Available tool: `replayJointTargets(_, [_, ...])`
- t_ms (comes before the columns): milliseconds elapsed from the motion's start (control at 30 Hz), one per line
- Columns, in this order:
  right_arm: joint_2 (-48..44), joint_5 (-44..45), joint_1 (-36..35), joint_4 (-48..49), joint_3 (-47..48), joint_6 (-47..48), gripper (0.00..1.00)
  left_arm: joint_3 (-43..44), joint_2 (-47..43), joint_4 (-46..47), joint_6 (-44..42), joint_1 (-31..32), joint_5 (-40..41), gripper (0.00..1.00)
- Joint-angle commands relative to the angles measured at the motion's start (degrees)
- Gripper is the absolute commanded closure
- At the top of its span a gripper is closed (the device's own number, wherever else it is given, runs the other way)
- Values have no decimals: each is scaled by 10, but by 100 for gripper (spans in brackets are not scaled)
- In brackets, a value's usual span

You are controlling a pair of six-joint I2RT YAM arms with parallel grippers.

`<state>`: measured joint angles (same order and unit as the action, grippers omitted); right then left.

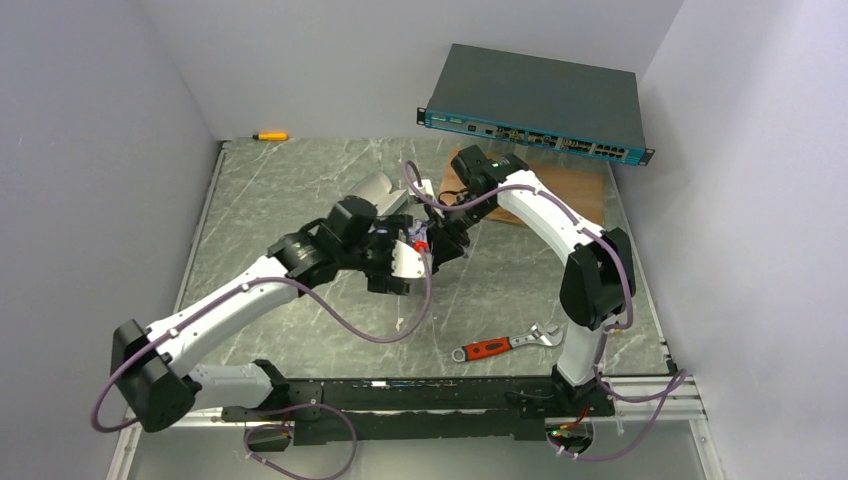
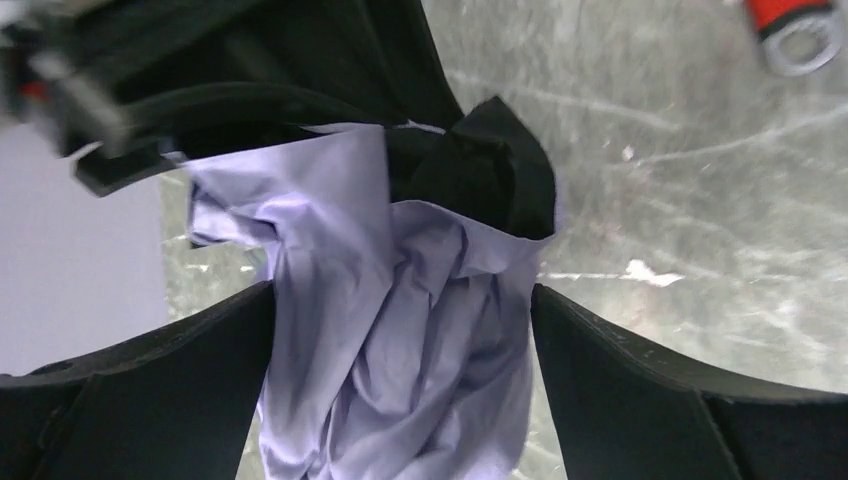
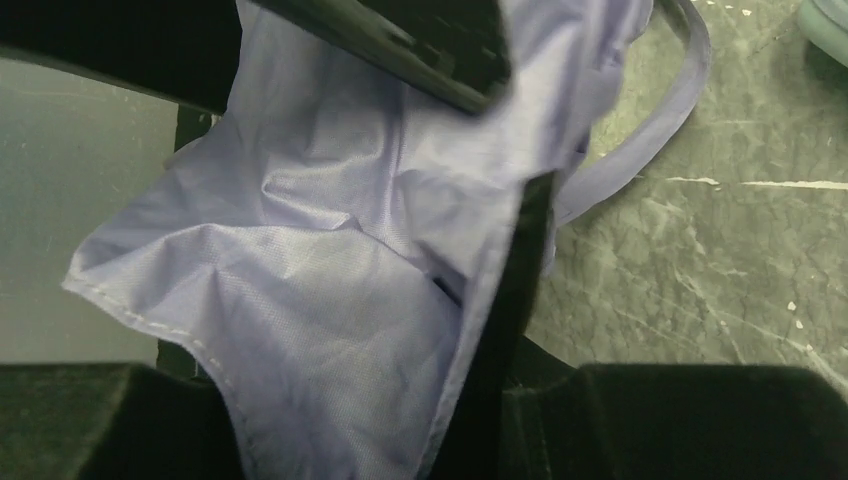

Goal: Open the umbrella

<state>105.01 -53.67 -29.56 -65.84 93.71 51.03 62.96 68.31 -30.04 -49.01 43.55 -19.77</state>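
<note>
Where: the umbrella [image 1: 418, 240] sits collapsed above mid-table [image 1: 300, 190], between both arms.
Left gripper [image 2: 402, 292]: fingers are wide open on either side of the bunched canopy.
Right gripper [image 1: 447, 238]: fingers pinch the canopy fabric.
Material: thin, crinkly weave, lavender over black, with a stitched hem and a looped strap [image 3: 640, 150].
Handling: probably light, limp and slippery; the shaft and handle look like surer holds than the cloth.

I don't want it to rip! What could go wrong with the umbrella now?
The right gripper pinches only bunched fabric of the umbrella, so pulling might tear it or let it slip. Its strap loop sticks out and could snag a finger. The right gripper is crowded close, so the two might bump.
</note>
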Motion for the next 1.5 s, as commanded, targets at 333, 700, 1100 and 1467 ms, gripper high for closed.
replayJointTargets(333, [-47,-44,15,22,26,-40,49,-79,-20,49,60,-16,100,100])
replayJointTargets(700, [-197,-92,131,470,-133,-570,25,-145,-148,235,243,-152,-81,100])
replayJointTargets(1100, [-223,-142,96,531,-146,-555,46,-115,-138,253,331,-152,-201,100])
replayJointTargets(1467, [-231,-154,49,452,-144,-471,49,-116,-129,274,367,-158,-199,100])
